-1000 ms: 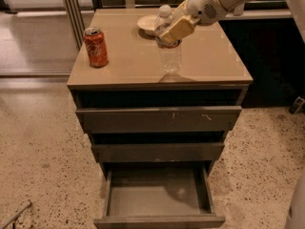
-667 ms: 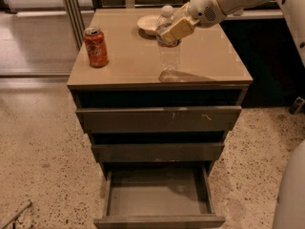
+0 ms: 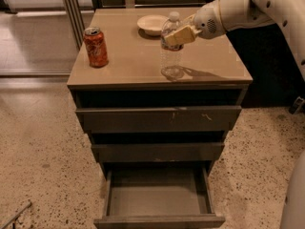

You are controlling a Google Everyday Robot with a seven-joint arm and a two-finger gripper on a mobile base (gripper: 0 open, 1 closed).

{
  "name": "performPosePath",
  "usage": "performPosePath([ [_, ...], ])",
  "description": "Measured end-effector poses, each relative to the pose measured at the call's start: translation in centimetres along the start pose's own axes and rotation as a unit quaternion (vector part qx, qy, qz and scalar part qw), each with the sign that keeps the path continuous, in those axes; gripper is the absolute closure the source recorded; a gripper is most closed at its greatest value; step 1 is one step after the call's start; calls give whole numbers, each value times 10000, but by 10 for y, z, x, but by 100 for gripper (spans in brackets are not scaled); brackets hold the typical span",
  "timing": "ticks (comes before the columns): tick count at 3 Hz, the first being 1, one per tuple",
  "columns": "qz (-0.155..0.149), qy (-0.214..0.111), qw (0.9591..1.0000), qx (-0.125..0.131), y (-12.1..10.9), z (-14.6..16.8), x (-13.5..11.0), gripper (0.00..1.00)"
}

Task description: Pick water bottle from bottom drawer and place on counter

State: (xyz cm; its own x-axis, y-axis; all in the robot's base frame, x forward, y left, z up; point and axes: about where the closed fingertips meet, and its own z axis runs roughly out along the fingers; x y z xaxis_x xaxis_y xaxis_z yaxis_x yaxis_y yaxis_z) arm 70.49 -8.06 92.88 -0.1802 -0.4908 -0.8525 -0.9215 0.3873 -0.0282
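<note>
The clear ribbed water bottle (image 3: 171, 51) with a white cap stands upright on the tan counter (image 3: 128, 61), right of its middle. My gripper (image 3: 178, 35) reaches in from the right and is shut on the water bottle's upper part, with one tan finger (image 3: 181, 34) across its front. The bottle's base rests on the counter. The bottom drawer (image 3: 157, 200) is pulled open below and holds nothing.
A red-orange soda can (image 3: 96, 46) stands at the counter's left side. A white bowl (image 3: 152, 24) sits at the back behind the bottle. The two upper drawers (image 3: 157, 119) are shut. Speckled floor surrounds the cabinet. My arm (image 3: 267, 8) spans the upper right.
The gripper has come down a little with the bottle, and the bottle's base now rests on the counter. The can, bowl and drawers have not moved.
</note>
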Motion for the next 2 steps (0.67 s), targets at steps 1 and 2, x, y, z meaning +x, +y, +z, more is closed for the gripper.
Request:
performPosePath([
  [1,36,-17,10000,9,-1,-1,-2,87],
  [2,36,-17,10000,9,-1,-1,-2,63],
])
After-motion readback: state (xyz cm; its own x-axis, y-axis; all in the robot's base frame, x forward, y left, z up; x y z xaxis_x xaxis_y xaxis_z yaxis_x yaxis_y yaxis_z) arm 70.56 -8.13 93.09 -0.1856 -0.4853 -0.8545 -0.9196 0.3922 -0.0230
